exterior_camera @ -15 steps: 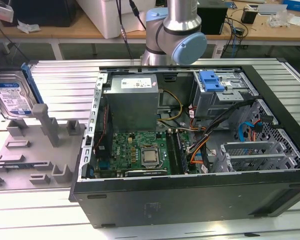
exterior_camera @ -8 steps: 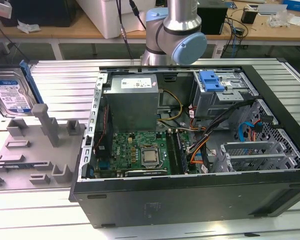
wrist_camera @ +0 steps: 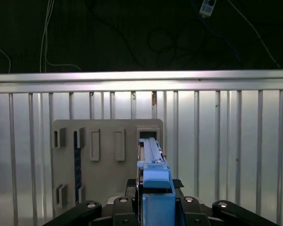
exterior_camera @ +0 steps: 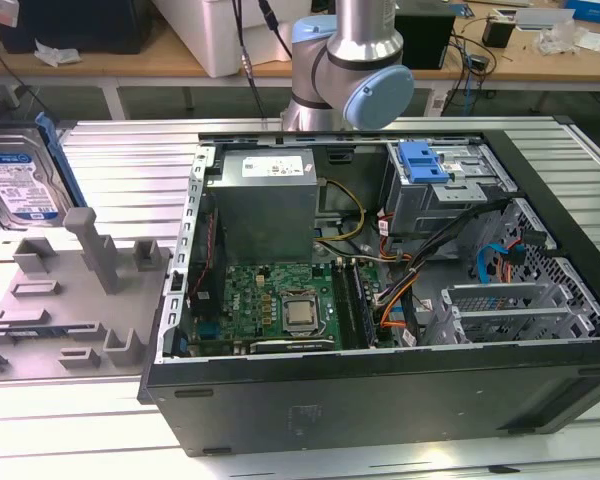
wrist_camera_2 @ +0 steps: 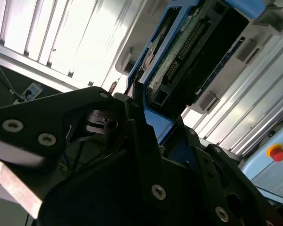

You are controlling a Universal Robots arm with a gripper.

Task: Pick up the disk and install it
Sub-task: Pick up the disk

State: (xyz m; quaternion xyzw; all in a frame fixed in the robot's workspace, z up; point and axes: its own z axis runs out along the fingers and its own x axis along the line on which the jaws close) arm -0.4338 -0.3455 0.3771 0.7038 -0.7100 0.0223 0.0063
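Three views, in order.

Exterior view: disk (exterior_camera: 18, 185) at the exterior view's left edge, standing on edge. Silver body, white-and-blue label facing the camera, blue plastic bracket along its side. Sits over the back corner of the grey moulded fixture plate (exterior_camera: 70, 300) with its posts and slots; contact with the plate: cannot tell. Open PC case (exterior_camera: 380, 390) well apart toward the exterior view's right, holding a boxy grey power supply (exterior_camera: 265, 200), green motherboard (exterior_camera: 270, 300) and metal drive cage (exterior_camera: 450, 195) with blue latch (exterior_camera: 425, 165). Cables (exterior_camera: 450, 235) strung just below the cage. Arm (exterior_camera: 350, 60) behind the case. Ribbed aluminium table (exterior_camera: 120, 150) under everything.

Second wrist view: black gripper (wrist_camera_2: 137, 141) clamped on the disk (wrist_camera_2: 184, 47) at the bracket edge, green circuit-board side showing. Red button (wrist_camera_2: 277, 153) further off.

First wrist view: gripper (wrist_camera: 155, 214) grasping the disk (wrist_camera: 153, 160), seen edge-on, bracket end between the black jaws. Fixture plate (wrist_camera: 108, 155) and table (wrist_camera: 226, 141) beyond.
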